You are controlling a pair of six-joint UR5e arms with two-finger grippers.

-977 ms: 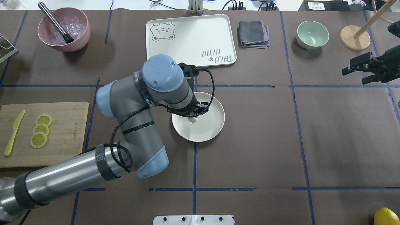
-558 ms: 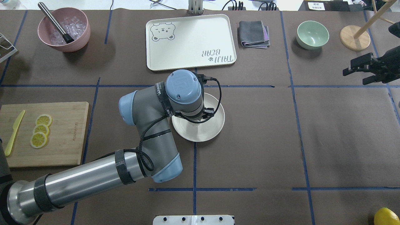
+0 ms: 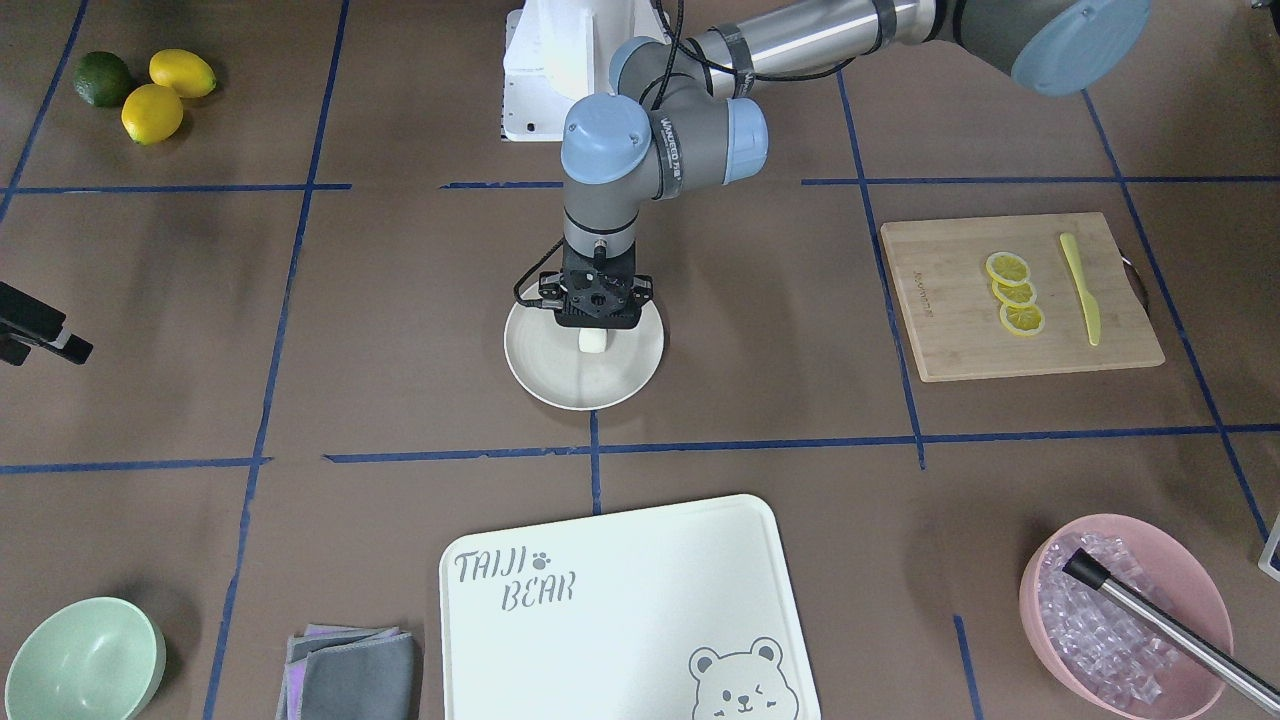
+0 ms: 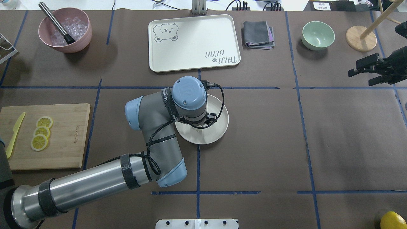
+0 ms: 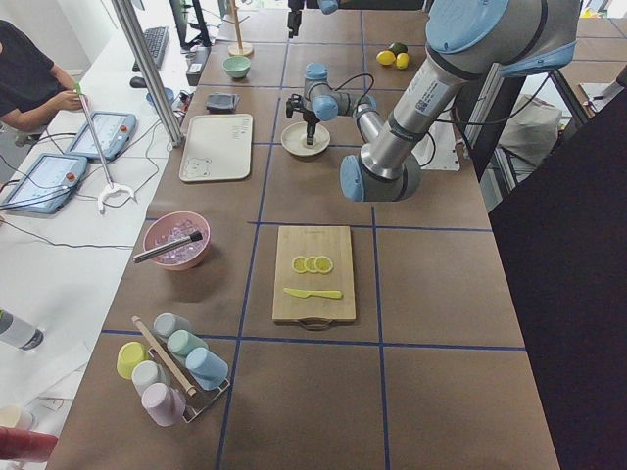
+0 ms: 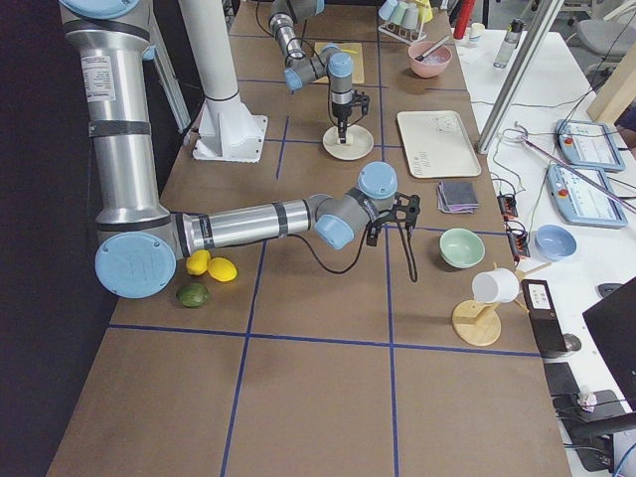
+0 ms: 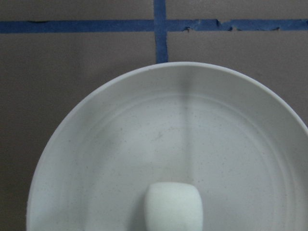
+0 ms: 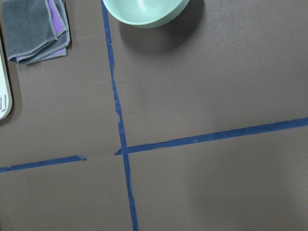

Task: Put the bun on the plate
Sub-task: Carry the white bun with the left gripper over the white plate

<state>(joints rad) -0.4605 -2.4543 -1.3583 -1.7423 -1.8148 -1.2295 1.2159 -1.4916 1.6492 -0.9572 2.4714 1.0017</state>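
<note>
The round cream-white plate [image 3: 535, 375] lies at the table's centre, also in the overhead view [image 4: 221, 127]. My left gripper [image 3: 596, 328] points straight down over the plate's robot-side half, shut on the bun [image 3: 593, 342], a small white lump. Whether the bun touches the plate I cannot tell. The left wrist view looks down on the plate [image 7: 96, 144], with the bun [image 7: 173, 208] at the bottom centre. From overhead the wrist hides most of the gripper. My right gripper [image 4: 361, 72] hangs open and empty far off at the table's right edge.
A bear-printed board [image 4: 194, 41], a folded grey cloth [image 4: 258, 34] and a mint-green bowl [image 4: 318, 35] lie beyond the plate. A cutting board [image 4: 63, 136] with lemon slices and a yellow knife lies left. A pink bowl [image 4: 65, 30] of ice stands far left.
My left wrist has come lower with the bun in it. Over the last half second it shifted only slightly. The right arm has stayed put.
</note>
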